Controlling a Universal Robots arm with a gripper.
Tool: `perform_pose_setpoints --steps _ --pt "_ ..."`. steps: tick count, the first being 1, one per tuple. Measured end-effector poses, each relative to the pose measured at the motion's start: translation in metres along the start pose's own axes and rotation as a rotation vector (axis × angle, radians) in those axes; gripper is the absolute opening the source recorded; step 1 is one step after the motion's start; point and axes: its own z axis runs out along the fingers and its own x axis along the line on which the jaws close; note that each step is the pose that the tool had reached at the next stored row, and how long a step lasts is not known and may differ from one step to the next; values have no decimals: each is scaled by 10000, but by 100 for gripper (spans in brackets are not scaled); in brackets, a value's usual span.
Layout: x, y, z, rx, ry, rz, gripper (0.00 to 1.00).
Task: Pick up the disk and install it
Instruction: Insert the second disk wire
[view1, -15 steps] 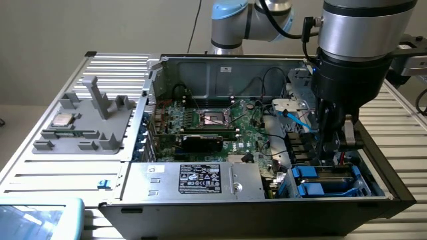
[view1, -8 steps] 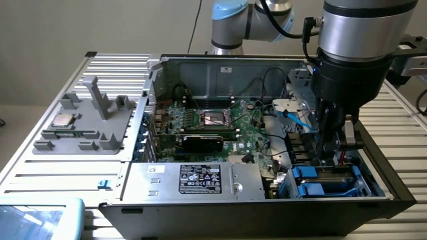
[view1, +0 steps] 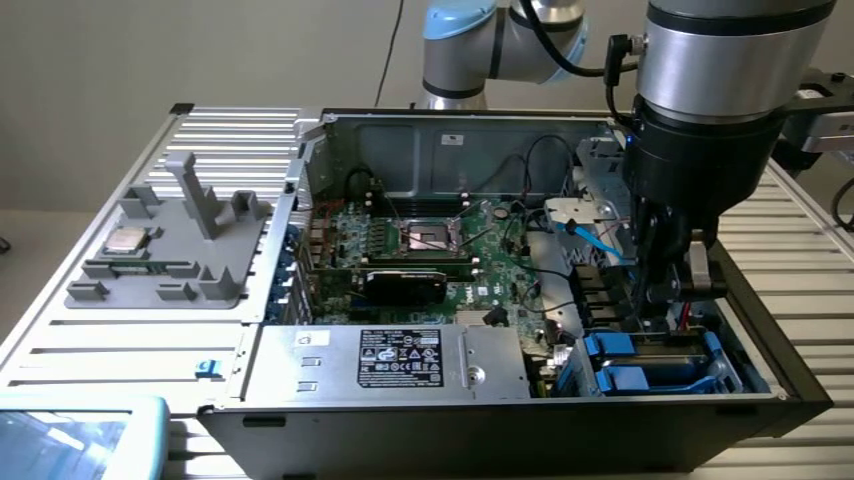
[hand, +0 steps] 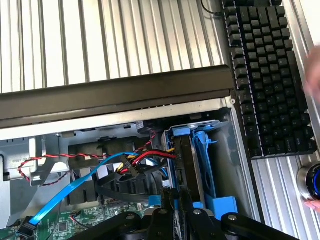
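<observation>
Lab bench: ribbed aluminium table (view1: 120, 330), open computer case (view1: 747, 340), keyboard (hand: 270, 75).

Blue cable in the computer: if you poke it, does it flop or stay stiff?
Probably flops: the blue cable is thin, flat and hangs in a loose curve. Likely light. One end seems plugged in, so it should swing, not slide.

An open black computer case (view1: 747, 330) sits on a ribbed metal table (view1: 80, 340), its green motherboard (view1: 454, 255) exposed. A silver box with a black-and-white sticker (view1: 400, 358) fills the near corner. A grey fixture (view1: 174, 250) holding a small silver chip (view1: 127, 239) stands beside it. A black keyboard (hand: 270, 75) lies nearby.
</observation>
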Motion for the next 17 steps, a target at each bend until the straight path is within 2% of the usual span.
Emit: perform_pose_setpoints --steps 9,11,12,14,17 --pt "1 6 1 2 5 -28 16" --pt "2 38 7 51 8 -88 16" --pt "3 54 11 92 5 -122 16" --pt "3 71 14 234 -50 -192 16" --pt "0 83 16 467 -203 -326 16"
